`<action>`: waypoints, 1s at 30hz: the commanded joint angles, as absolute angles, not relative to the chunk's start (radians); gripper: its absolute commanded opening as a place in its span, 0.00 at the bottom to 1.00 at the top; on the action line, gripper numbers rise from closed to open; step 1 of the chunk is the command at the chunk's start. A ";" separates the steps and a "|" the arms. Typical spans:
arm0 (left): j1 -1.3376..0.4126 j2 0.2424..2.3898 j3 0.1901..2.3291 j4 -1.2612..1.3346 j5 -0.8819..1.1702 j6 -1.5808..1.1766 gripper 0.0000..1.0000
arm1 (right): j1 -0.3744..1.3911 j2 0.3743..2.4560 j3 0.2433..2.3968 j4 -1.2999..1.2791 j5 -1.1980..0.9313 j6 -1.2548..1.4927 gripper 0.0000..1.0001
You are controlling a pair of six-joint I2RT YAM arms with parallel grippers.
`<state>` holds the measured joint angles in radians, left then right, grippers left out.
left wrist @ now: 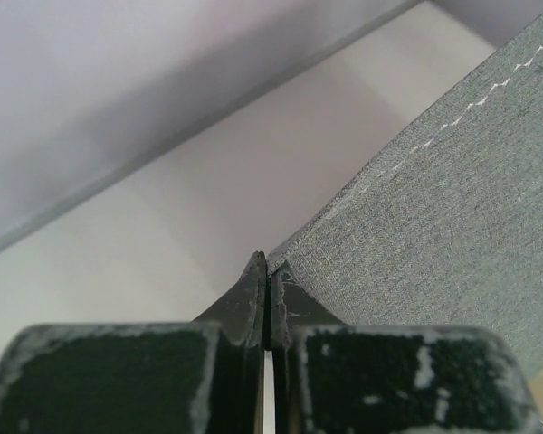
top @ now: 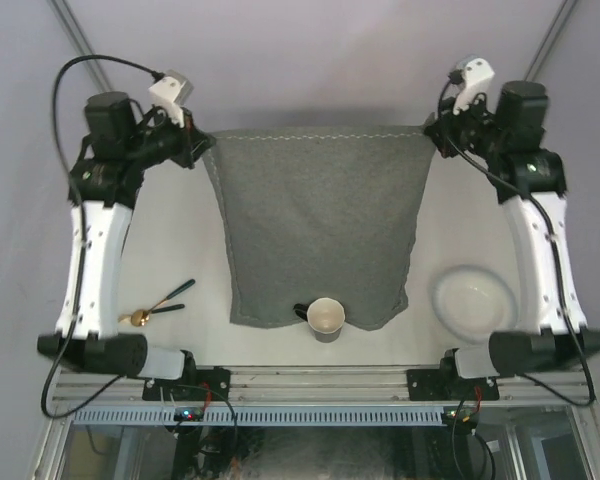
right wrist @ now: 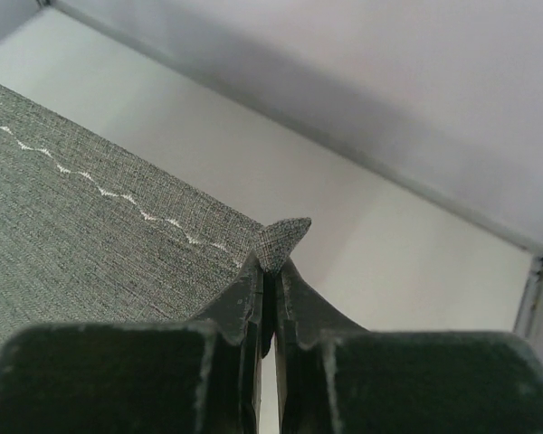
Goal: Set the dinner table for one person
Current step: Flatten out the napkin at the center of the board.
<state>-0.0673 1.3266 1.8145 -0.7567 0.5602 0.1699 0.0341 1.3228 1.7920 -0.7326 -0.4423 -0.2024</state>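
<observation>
The step in hand looks like laying out the place mat. The grey cloth mat (top: 320,220) fills the centre of the top view, spread over the off-white table (top: 180,240), which takes up the middle of the frame. The left gripper (left wrist: 269,271) is clamped shut on the mat's upper-left corner. The right gripper (right wrist: 270,262) pinches the upper-right corner, with a small tip of cloth poking out past its fingertips. The stitched far edge runs taut between them.

The next move probably calls for both arms to lower that edge together, keep the cloth flat and square, then let go.

A cup (top: 326,318) stands at the mat's lower edge. Whether it sits on the cloth or just against it is hard to tell, and it could get dragged. A pale bowl (top: 473,300) waits at the lower right, and cutlery (top: 158,304) lies at the lower left, both off the mat.

From above, the mat's height over the table cannot be judged. Its lower corners look curled or tucked under. The wrist views show only the pinched corners.
</observation>
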 commanded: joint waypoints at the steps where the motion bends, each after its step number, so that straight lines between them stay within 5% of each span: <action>1: -0.025 1.467 1.858 -0.680 0.478 0.203 0.00 | 0.003 1.485 1.829 -0.627 -0.320 -0.229 0.00; 13: -0.005 2.036 2.505 -0.740 0.446 0.165 0.00 | 0.008 2.066 2.500 -0.696 -0.251 -0.216 0.00; 30: 0.018 1.933 2.377 -0.667 0.451 0.156 0.00 | 0.036 1.966 2.334 -0.652 -0.233 -0.210 0.00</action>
<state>-0.0414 2.0613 2.4153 -0.6743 0.5018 0.1581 0.0647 2.0865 2.3756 -0.6483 -0.3199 -0.2016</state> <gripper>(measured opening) 0.011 0.013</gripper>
